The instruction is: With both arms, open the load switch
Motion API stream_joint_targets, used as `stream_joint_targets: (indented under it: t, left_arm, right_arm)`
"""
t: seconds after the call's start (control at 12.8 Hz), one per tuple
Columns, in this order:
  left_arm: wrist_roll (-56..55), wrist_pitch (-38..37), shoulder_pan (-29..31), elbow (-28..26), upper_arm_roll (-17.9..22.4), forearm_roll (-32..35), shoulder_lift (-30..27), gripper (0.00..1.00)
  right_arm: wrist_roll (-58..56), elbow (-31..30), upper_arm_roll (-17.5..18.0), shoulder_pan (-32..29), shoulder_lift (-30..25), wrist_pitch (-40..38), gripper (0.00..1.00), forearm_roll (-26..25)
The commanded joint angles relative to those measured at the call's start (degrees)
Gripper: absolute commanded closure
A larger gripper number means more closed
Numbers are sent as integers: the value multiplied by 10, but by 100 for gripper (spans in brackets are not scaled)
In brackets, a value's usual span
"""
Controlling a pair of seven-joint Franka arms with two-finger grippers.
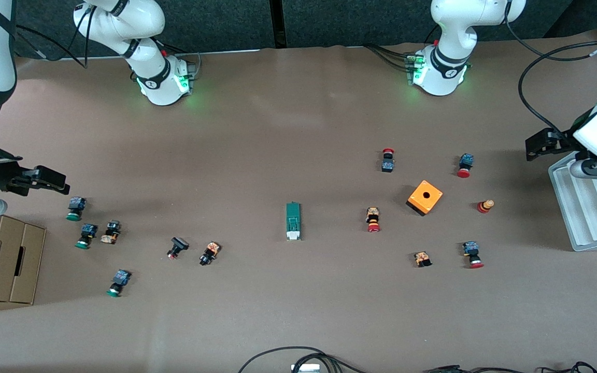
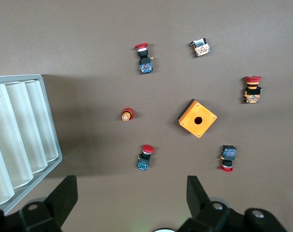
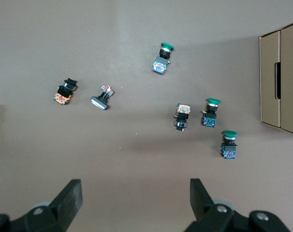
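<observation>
right gripper [image 1: 52, 182] over the table's right-arm end, fingers wide, empty | load switch [image 1: 293, 221] flat mid-table between both arms, untouched, likely so either reaches it | left gripper [image 1: 537, 146] by the tray [image 1: 588, 207], fingers wide, empty

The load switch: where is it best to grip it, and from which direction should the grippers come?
Probably from above. The load switch lies flat and apart from other parts, so one gripper could clamp the long sides of its green body, the other its white end, which is nearer to the front camera.
</observation>
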Motion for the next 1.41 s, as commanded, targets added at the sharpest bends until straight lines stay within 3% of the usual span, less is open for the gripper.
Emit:
stream_joint_targets:
  t: [0.0, 0.94, 1.33]
  left_arm:
    - [-9, -12, -5, 16, 0, -1, 6, 0]
    - [-9, -10, -7, 16, -2, -1, 7, 0]
    - [-29, -9, -9, 17, -3, -2, 9, 0]
  right_arm:
    - [-6, 5, -1, -1, 2, -2, 1, -4]
    - [-6, 11, 0, 20, 20, -8, 1, -2]
    - [-7, 11, 1, 20, 18, -7, 1, 45]
